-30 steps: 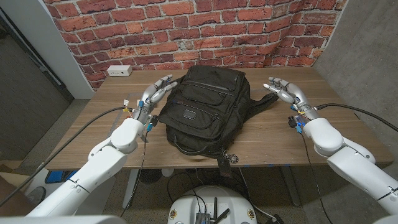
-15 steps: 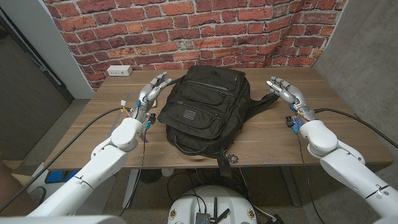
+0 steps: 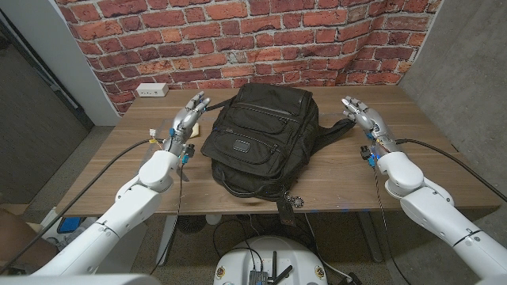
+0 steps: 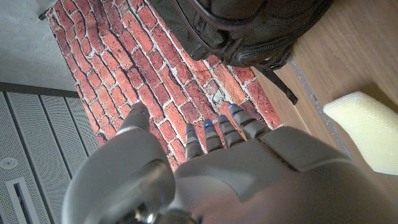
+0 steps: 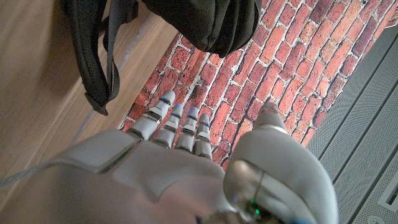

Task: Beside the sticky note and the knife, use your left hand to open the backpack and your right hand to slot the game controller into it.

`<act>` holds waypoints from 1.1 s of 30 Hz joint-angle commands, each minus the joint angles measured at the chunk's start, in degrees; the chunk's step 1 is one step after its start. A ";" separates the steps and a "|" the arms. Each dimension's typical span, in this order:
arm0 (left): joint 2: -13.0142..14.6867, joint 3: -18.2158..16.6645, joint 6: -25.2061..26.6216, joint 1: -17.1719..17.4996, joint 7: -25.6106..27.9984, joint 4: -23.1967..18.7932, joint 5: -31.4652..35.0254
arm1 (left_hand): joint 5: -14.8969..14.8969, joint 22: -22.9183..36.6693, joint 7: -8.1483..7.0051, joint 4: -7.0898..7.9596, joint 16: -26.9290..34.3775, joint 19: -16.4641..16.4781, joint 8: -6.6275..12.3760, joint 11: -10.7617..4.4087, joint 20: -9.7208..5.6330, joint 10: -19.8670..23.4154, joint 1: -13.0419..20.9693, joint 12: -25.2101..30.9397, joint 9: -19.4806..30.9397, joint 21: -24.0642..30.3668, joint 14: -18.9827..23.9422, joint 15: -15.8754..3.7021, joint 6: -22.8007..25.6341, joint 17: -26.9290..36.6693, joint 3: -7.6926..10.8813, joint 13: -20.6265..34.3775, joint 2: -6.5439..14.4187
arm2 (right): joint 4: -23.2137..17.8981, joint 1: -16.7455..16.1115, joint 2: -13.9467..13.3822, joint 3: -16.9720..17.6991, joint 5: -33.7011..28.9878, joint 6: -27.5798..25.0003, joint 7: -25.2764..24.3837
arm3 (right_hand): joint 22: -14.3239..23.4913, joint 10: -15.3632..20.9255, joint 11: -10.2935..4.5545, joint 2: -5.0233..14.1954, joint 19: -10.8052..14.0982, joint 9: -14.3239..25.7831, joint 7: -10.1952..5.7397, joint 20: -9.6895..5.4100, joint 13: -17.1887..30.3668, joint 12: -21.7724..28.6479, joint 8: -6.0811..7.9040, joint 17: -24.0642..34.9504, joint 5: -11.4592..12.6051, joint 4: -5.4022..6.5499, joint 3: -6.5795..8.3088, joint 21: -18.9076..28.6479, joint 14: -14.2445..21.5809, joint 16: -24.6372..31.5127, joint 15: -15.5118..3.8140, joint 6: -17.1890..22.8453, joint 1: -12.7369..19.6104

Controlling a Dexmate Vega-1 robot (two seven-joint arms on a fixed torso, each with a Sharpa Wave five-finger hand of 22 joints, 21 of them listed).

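A black backpack [image 3: 257, 138] lies in the middle of the wooden table [image 3: 341, 178], its front pockets facing up and its zips looking closed. My left hand [image 3: 188, 115] hovers just off the bag's left side, fingers spread and holding nothing. On the other side my right hand [image 3: 360, 115] is also open, close to a shoulder strap [image 3: 337, 131]. The left wrist view shows my left hand [image 4: 205, 168] with the backpack [image 4: 249, 25] beyond it and a pale yellow pad [image 4: 367, 127] on the wood. In the right wrist view, my right hand [image 5: 168, 162] points toward the backpack [image 5: 205, 18].
A white power strip [image 3: 151, 89] sits at the table's far left corner against the brick wall [image 3: 238, 39]. A tag on a short strap [image 3: 289, 207] hangs from the bag over the near edge. Cables trail from both wrists.
My left hand has drawn away from the backpack's side toward the left. My right hand has shifted slightly farther along the table. The backpack has not moved.
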 commanded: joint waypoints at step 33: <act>-3.85 -0.89 -9.97 0.51 -6.76 12.43 -10.39 | 1.66 0.08 3.55 6.96 0.07 -9.32 0.05 1.84 -6.13 -7.78 -12.81 -0.28 -0.10 -0.17 -6.82 1.09 -9.49 0.28 -0.47 -0.27 2.93 | 13.11 5.41 7.37 -6.34 11.35 10.47 5.44 | -0.04 -5.32 -0.62 1.41 -9.42 -0.28 -0.36 -2.48 -0.83 -0.05 -0.17 -2.15 0.83 5.44 -0.66 -0.09 -7.67 0.02 -0.96 -5.76 -10.26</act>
